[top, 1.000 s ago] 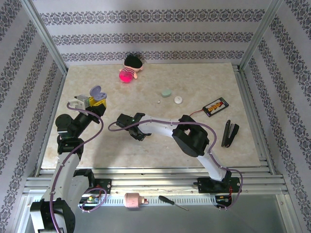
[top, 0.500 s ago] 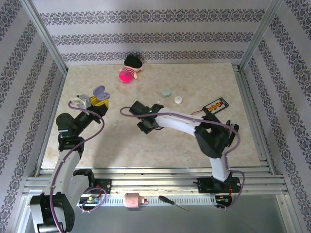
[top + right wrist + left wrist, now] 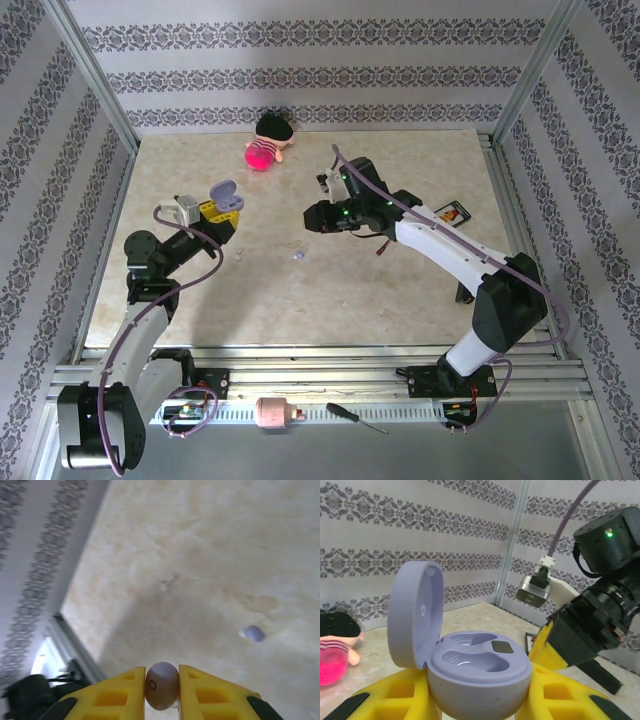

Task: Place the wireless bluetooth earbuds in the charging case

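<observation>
Lavender charging case (image 3: 470, 662) sits clamped in your left gripper (image 3: 477, 697). Your right gripper (image 3: 162, 692) pinches one earbud (image 3: 161, 684) tight.

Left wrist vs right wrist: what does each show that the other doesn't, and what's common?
Left wrist: the open lavender case, wells empty, held in the left gripper; a pink toy; the right arm. Right wrist: a bud pinched in the right gripper, and a loose bud lying on the table. Both: marbled table, patterned wall.
</observation>
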